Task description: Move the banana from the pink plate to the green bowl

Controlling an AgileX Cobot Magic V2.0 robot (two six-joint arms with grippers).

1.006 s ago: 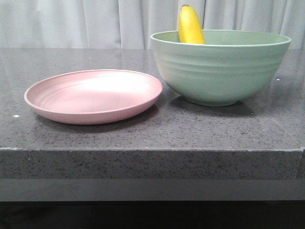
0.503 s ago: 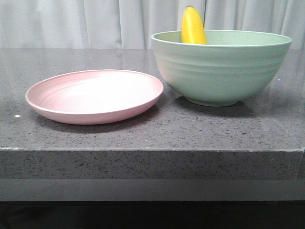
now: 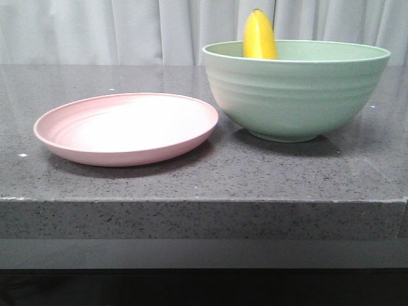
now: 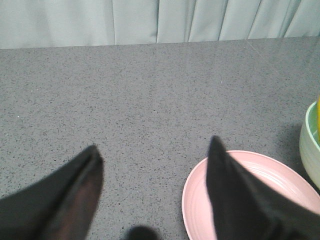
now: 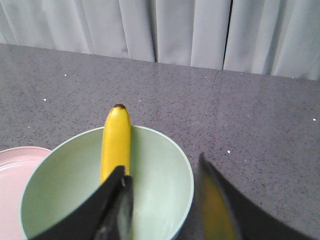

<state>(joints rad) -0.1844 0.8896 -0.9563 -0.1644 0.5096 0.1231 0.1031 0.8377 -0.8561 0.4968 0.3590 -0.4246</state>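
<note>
The banana (image 3: 259, 37) leans inside the green bowl (image 3: 296, 95), its tip sticking up above the far rim. It also shows in the right wrist view (image 5: 115, 140), resting against the bowl's (image 5: 160, 180) far wall. My right gripper (image 5: 162, 172) is open and empty above the bowl, apart from the banana. The pink plate (image 3: 127, 127) sits empty to the left of the bowl. My left gripper (image 4: 152, 150) is open and empty above the counter, one finger over the plate's (image 4: 197, 200) rim. Neither gripper shows in the front view.
The dark speckled stone counter (image 3: 204, 178) holds both dishes, with its front edge close to the camera. A pale curtain (image 3: 127, 32) hangs behind the counter. The bowl's rim (image 4: 312, 145) shows at the edge of the left wrist view.
The banana has shifted slightly to the right inside the bowl and settled. The plate and bowl have stayed in place.
</note>
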